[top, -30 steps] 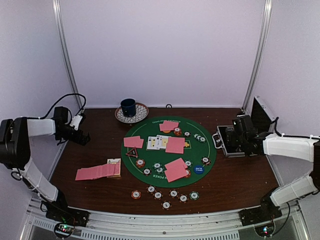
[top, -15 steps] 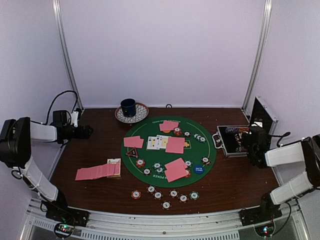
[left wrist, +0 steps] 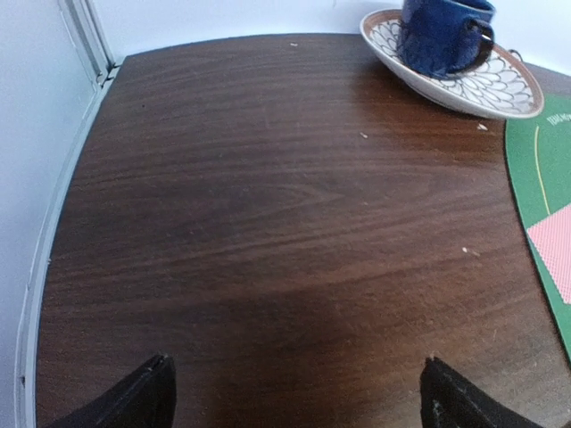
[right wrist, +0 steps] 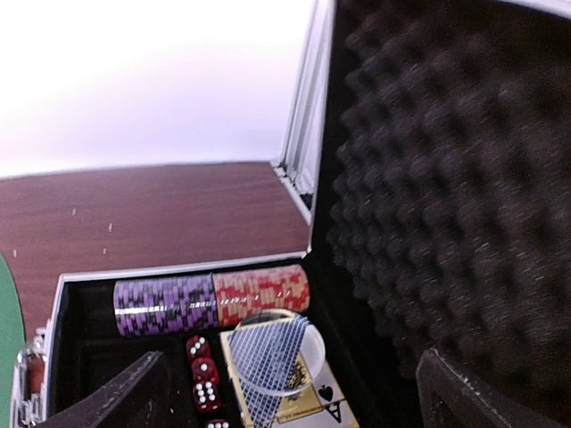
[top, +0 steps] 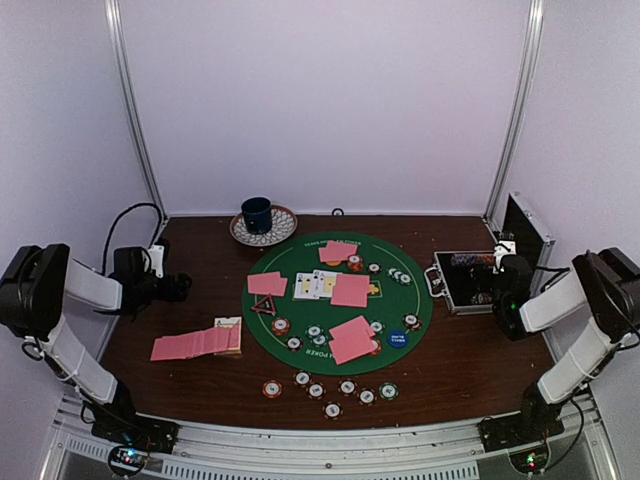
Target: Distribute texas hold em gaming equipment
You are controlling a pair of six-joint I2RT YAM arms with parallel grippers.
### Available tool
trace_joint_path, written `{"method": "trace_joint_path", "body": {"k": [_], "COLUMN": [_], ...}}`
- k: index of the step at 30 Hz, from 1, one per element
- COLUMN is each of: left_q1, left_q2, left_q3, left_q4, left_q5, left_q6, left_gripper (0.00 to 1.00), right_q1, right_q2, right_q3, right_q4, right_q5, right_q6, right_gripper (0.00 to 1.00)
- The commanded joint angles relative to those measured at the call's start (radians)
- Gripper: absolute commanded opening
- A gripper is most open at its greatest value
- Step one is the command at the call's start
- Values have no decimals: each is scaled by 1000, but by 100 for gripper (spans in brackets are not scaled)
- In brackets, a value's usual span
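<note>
Pink-backed cards lie in pairs on the green round mat (top: 300, 262): far (top: 338, 251), left (top: 267, 284), middle (top: 351, 290), near (top: 352, 339). A pink fan (top: 195, 343) lies on the table to the left. The triangle marker (top: 264, 305) and blue disc (top: 397, 338) sit on the mat. Striped chips lie on the mat and in a row (top: 332, 388) in front of it. My left gripper (top: 178, 288) (left wrist: 294, 401) is open and empty over bare wood. My right gripper (top: 500, 283) (right wrist: 294, 392) is open and empty at the open case (top: 468, 282).
The blue cup (top: 257, 213) (left wrist: 443, 34) stands on its patterned saucer (left wrist: 500, 89) at the back. In the right wrist view the case holds purple (right wrist: 163, 304) and red (right wrist: 260, 292) chip stacks, red dice (right wrist: 203, 367) and a blue-backed deck (right wrist: 272, 361). Its foam lid (right wrist: 446, 178) stands upright.
My right arm has moved a little right, still at the open case. My left gripper has moved nearer and a little right. Cards and chips have not moved.
</note>
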Motion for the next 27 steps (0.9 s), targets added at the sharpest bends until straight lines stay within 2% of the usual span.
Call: {"method": "trace_joint_path", "body": {"k": [1, 3, 5, 6, 8, 27], "left_q1": [-61, -62, -66, -66, -66, -66], "left_q2": [-55, -17, -40, -25, -37, -30], "left_q3": [-155, -247, -234, -235, -231, -234], "left_q4": [314, 533, 466, 503, 467, 491], "left_q5": [-124, -107, -85, -89, -95, -97], "left_q6": [42, 38, 69, 63, 63, 61], "left_gripper": [98, 98, 98, 98, 98, 98], "right_q1": [-15, -24, -31, -40, -48, -50], "right_q2": [19, 44, 27, 29, 32, 31], "right_q3": [2, 3, 13, 17, 14, 12], "right_q4": [27, 68, 16, 17, 27, 30], "right_q5": [-74, -80, -88, -98, -109, -116], "right_q6": [-15, -21, -1, 5, 4, 2], "right_gripper": [99, 100, 99, 99, 99, 100]}}
